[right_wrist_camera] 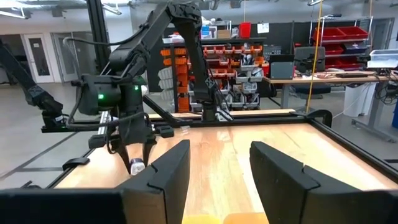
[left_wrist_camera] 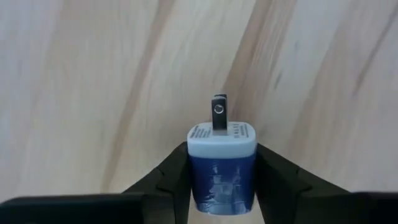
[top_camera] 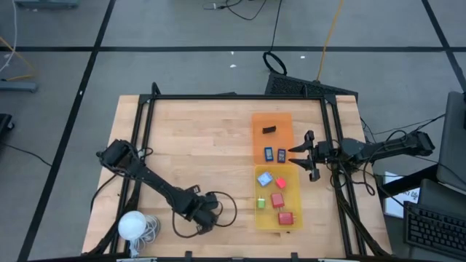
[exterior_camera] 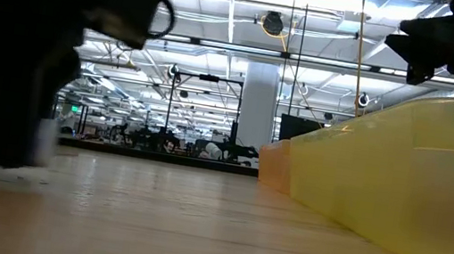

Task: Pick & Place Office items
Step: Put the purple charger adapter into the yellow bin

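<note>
My left gripper [left_wrist_camera: 222, 163] is low over the near middle of the table [top_camera: 202, 211], shut on a small blue block with a white face and metal prongs [left_wrist_camera: 222, 134]. This block also shows in the right wrist view [right_wrist_camera: 137, 165]. My right gripper [top_camera: 300, 156] hovers open at the right edge of the trays, touching nothing. The orange tray [top_camera: 284, 120] holds a black piece [top_camera: 270, 130] and two blue pieces [top_camera: 275, 154]. On the yellow tray [top_camera: 291, 175] lie a light-blue piece [top_camera: 264, 178], a green one [top_camera: 261, 203] and several red ones [top_camera: 278, 199]. My left gripper pinches the blue block by its two blue side walls [left_wrist_camera: 202, 177], one finger [left_wrist_camera: 171, 177] on each side. The fingers come from above, pointing down. The white pronged face [left_wrist_camera: 222, 138] is turned toward my left wrist camera, not down at the wood; the prongs do not touch the table.
A white ball with a coiled cord [top_camera: 135, 225] lies at the near left corner. A black frame [top_camera: 233, 97] rims the table. Bare wood [top_camera: 204, 145] spreads between the left arm and the trays. In the low view the yellow tray wall [exterior_camera: 399, 180] stands at the right.
</note>
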### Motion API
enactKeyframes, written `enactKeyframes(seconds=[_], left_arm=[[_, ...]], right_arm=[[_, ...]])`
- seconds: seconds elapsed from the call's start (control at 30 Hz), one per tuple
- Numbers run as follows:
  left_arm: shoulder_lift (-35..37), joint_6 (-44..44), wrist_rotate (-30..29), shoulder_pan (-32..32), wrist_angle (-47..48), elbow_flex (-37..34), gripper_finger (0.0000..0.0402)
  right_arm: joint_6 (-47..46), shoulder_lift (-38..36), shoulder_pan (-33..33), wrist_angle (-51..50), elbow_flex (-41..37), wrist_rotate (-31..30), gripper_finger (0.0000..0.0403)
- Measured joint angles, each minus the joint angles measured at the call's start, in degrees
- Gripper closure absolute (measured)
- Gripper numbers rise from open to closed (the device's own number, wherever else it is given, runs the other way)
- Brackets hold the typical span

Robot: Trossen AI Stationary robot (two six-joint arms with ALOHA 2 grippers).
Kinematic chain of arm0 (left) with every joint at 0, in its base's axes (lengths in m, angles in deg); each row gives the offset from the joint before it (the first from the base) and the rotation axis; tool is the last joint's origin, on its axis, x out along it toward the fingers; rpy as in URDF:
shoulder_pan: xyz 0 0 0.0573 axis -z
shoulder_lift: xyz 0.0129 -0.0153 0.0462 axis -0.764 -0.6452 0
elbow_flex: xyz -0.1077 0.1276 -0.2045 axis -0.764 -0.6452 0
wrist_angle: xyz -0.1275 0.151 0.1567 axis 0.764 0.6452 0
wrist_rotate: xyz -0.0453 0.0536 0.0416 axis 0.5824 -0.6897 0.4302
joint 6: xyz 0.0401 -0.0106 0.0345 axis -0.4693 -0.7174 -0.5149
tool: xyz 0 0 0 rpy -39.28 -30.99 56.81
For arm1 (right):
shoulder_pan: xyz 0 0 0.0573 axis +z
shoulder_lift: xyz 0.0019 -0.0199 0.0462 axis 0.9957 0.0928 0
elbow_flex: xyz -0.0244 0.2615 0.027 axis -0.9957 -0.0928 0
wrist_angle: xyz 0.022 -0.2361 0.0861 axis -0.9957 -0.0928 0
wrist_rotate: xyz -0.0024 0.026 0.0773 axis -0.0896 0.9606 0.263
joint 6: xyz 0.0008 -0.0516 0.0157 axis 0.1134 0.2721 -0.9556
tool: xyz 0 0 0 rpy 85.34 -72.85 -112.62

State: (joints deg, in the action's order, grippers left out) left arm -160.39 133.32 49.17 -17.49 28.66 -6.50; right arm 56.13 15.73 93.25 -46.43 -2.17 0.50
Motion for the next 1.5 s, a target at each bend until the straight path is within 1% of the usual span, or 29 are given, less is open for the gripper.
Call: enactKeyframes(seconds=[0.13, 0.33, 0.47, 0.6, 0.77, 0.83, 0.93, 1.0, 1.17, 1.27, 1.43, 1.5], left_arm=[[1.3, -6.3, -1.7, -2.0, -3.7, 0.0, 0.0267], [5.3, -18.5, -10.5, -5.1, -10.1, 0.0, 0.0264], [8.7, -28.4, -15.2, -7.2, -17.7, 0.0, 0.0264], [11.0, -38.6, -16.4, -9.3, -26.8, 0.0, 0.0266], [11.1, -49.6, -16.6, -11.8, -37.1, 0.0, 0.0259], [11.1, -52.6, -16.6, -13.0, -40.7, 0.0, 0.0258], [11.1, -53.6, -16.3, -15.1, -43.2, 0.0, 0.0263], [11.0, -53.5, -14.8, -16.5, -44.5, 0.0, 0.0266], [10.2, -50.9, -5.6, -19.1, -50.0, 0.0, 0.0257], [9.0, -51.2, -2.4, -19.5, -52.3, 0.0, 0.0259], [8.9, -52.8, -2.5, -19.6, -52.1, 0.0, 0.0266], [8.9, -52.8, -3.0, -19.7, -52.1, 0.0, 0.0266]], right_arm=[[0.0, 1.5, 0.0, 2.0, 0.0, 0.0, 0.0248], [0.0, 5.5, 0.1, 7.8, 0.0, 0.1, 0.0248], [0.0, 8.5, 0.1, 9.2, 0.0, 0.0, 0.0248], [0.0, 11.8, 0.1, 11.3, 0.0, 0.0, 0.0248], [0.2, 16.5, 0.1, 15.4, 0.0, 0.1, 0.0248], [0.2, 18.5, 0.1, 17.0, 0.0, 0.2, 0.0248], [0.2, 21.2, 0.1, 19.6, 0.0, 0.2, 0.0248], [0.6, 22.9, 0.1, 21.2, 0.0, 0.2, 0.0248], [1.5, 25.4, 0.1, 24.5, 0.0, 0.2, 0.0248], [1.5, 26.4, 0.1, 25.8, 0.1, 0.2, 0.0248], [1.5, 28.0, 0.1, 27.5, 0.1, 0.1, 0.0247], [1.5, 29.2, 0.1, 30.1, 0.1, 0.1, 0.0241]])
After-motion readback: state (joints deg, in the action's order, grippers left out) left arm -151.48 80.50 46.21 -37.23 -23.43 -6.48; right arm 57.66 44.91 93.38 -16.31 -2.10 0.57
